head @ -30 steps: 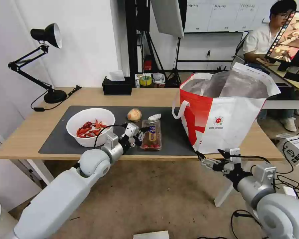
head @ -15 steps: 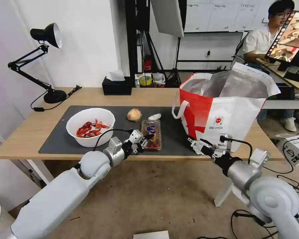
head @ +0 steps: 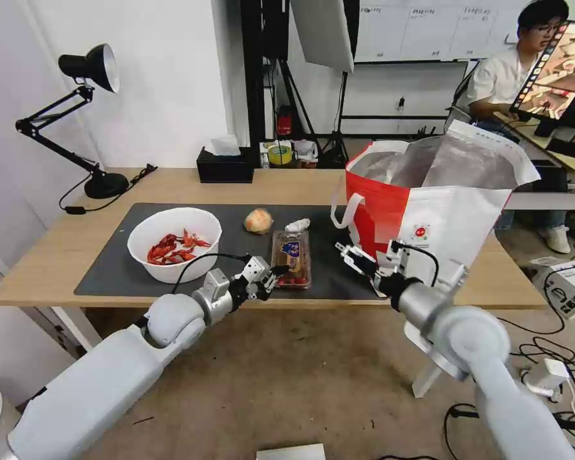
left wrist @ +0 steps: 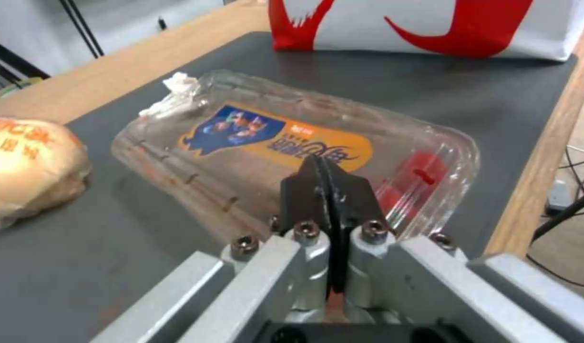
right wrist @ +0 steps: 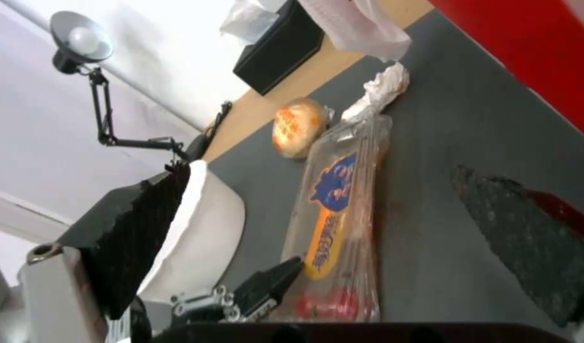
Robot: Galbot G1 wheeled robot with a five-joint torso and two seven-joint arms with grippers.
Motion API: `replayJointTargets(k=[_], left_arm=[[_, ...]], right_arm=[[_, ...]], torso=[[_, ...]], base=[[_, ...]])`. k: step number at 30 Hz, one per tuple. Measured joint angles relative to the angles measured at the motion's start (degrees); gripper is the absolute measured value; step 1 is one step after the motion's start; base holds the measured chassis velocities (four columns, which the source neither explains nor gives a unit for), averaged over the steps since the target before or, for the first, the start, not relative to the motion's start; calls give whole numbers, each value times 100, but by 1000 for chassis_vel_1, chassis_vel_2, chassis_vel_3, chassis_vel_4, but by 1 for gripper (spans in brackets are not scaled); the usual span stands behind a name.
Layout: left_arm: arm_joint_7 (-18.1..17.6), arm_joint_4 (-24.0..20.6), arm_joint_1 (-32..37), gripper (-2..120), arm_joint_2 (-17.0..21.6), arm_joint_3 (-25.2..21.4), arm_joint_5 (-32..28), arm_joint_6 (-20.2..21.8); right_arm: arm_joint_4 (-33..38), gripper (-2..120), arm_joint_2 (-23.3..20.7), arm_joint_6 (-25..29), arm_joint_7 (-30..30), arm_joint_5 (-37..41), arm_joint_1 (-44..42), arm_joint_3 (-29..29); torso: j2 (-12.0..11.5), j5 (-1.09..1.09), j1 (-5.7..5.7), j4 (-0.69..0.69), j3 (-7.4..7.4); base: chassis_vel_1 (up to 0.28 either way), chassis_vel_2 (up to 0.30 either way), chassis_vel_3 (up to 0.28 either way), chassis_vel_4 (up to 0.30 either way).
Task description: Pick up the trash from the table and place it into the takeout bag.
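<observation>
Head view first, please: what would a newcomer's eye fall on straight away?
The large white-and-red takeout bag stands open at the dark grey mat's right end. The white bowl of red crayfish shells sits at the left end. Between them, the shut left gripper points at the clear plastic clamshell tray.

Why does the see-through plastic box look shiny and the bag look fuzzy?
In the left wrist view, room light glints off the clear plastic clamshell tray; the big white-and-red takeout bag behind it is soft, out of focus. In the right wrist view, the closest red bag wall blurs too.
</observation>
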Motion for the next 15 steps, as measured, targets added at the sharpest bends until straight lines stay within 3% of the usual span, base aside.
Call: replayJointTargets(k=[15], left_arm=[[-162,85,-56,0,-68,49,-66,-43]], right_arm=[[-814,100,434,-128,858,302,1003,-599]], torso=[[0,0,0,-1,0]], base=[[0,0,0,0]])
